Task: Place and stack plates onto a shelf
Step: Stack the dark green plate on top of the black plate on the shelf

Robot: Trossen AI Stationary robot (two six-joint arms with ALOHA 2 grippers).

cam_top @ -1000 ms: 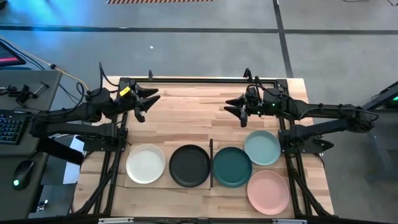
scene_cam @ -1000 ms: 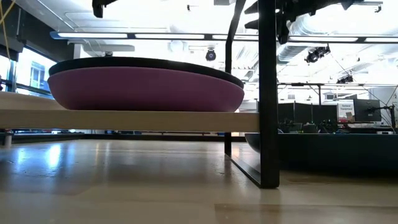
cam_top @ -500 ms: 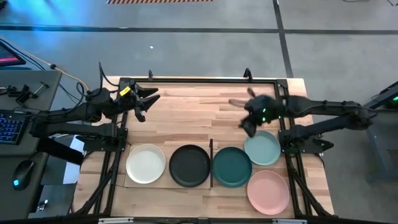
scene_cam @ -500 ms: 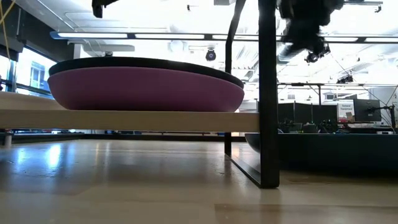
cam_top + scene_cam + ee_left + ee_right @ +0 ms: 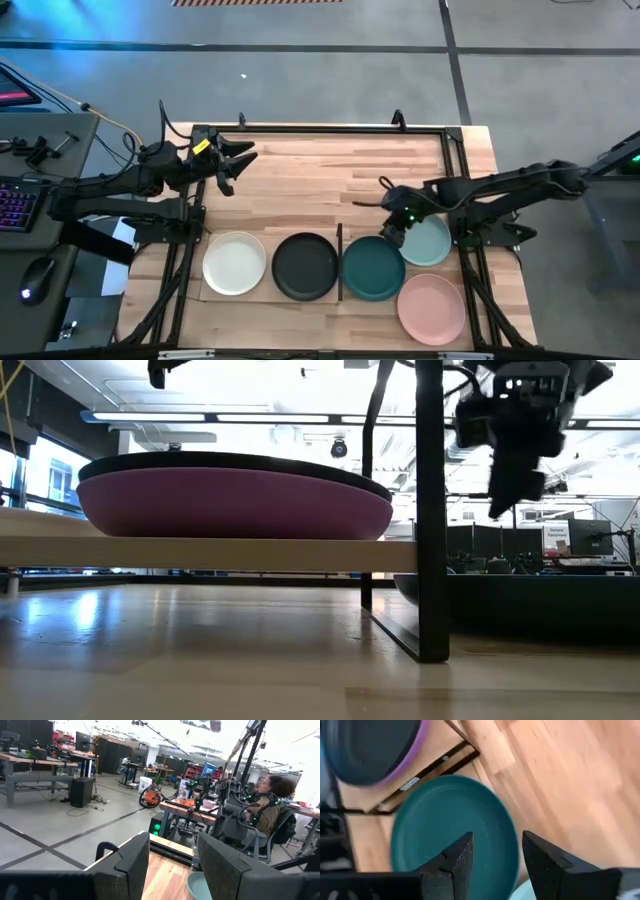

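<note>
Right gripper (image 5: 392, 232) open, empty, above dark teal plate (image 5: 372, 269) edge.

No text, label, brand, number or sign can be read in any of the views. A small pale sticker (image 5: 410, 784) is seen on the dark metal frame beside the round dark teal plate (image 5: 451, 829) in the right wrist view, but nothing on it can be made out. A yellow tag (image 5: 201, 147) is seen on the left arm in the high view, and its marking cannot be read. Distant screens and a small sign (image 5: 556, 530) are shown in the room behind the table in the low view, and their content cannot be told.
</note>
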